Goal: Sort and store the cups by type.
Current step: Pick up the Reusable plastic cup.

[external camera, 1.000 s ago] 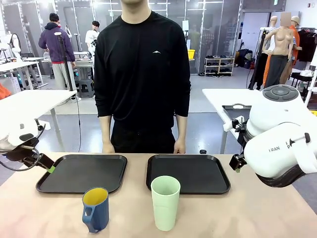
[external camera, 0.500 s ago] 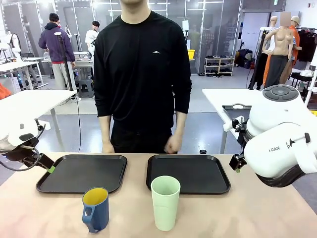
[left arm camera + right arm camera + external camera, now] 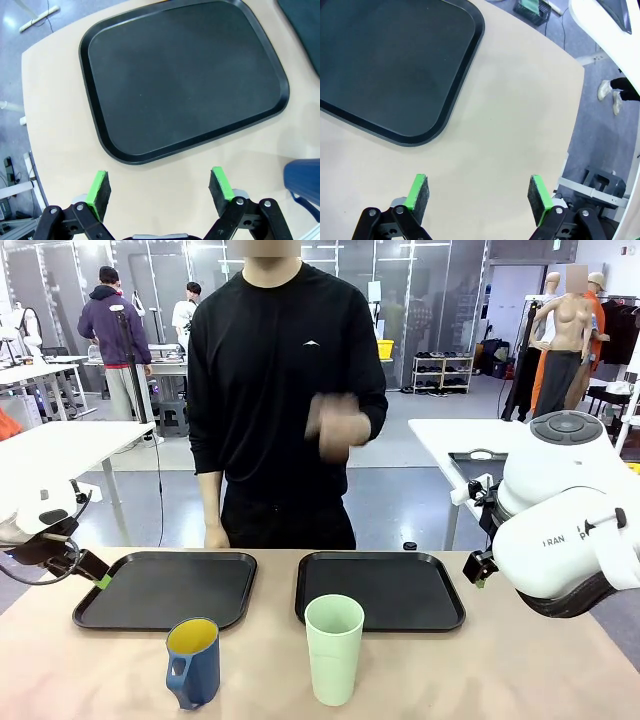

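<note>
Cups stand apart from each other near the robot's edge of the surface (image 3: pixel 500 670), neither yet stored. The dark blue mug (image 3: pixel 193 662), yellow inside, sits upright in front of the left tray (image 3: pixel 165 589) with its handle turned toward the robot's side. The pale green tumbler (image 3: pixel 334 649) sits upright in front of the right tray (image 3: pixel 380 589). That layout looks deliberate: one bare black tray per type, each cup near the tray it probably belongs on.

The left jaws are released and grasp nothing. Their green pads (image 3: pixel 98 187) are spread wide over bare surface just short of the left tray, and the mug's blue side shows at the right edge of the left wrist view. The right jaws are likewise released and empty, hanging over the surface beside a corner of the right tray. Both arms sit at the outer sides, which I judge leaves the middle free for the person at the far side. That person has a raised hand (image 3: pixel 338 427), blurred, at chest height, and a lowered hand (image 3: pixel 216 537) by the far edge; what the raised one signals I cannot tell
</note>
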{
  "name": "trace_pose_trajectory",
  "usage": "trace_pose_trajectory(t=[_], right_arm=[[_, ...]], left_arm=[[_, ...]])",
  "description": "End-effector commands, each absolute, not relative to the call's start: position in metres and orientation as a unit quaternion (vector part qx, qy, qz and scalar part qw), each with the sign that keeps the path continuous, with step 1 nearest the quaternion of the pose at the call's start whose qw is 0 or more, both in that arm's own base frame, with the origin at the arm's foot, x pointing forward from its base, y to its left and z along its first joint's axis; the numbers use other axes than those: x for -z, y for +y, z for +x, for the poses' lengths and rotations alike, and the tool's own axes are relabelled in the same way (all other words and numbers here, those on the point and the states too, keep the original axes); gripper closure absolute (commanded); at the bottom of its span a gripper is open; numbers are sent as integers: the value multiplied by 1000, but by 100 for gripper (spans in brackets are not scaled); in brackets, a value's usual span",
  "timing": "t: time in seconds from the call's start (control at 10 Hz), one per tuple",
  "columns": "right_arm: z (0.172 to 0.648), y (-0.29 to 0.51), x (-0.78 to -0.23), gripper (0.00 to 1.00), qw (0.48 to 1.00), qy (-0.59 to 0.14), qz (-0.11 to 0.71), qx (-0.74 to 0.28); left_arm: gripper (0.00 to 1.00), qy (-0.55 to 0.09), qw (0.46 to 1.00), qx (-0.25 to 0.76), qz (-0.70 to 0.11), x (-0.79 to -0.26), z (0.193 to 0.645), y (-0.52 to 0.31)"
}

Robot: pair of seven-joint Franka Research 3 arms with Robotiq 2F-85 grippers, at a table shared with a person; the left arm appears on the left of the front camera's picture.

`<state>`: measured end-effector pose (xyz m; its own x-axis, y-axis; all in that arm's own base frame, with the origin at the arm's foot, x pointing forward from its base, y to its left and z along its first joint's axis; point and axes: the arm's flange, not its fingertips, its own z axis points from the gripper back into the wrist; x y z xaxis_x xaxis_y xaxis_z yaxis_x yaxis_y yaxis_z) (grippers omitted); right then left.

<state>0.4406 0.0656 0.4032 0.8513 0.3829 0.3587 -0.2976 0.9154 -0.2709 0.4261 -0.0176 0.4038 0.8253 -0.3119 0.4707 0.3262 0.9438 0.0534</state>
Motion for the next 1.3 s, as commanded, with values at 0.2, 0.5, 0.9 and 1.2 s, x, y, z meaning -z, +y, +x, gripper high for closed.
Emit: trace_pose_trajectory(t=[0.2, 0.5, 0.9, 1.2], right_arm=[[441, 66, -402, 0, 957, -205, -101, -178], [441, 66, -402, 0, 957, -205, -101, -178], [441, 66, -402, 0, 957, -205, -101, -178], [441, 66, -402, 0, 957, -205, -101, -178]], left_arm=[[0, -241, 956, 167, -16, -403, 426, -17], [0, -241, 956, 167, -16, -403, 426, -17], [0, -241, 956, 167, -16, -403, 426, -17], [0, -241, 956, 167, -16, -403, 426, -17]])
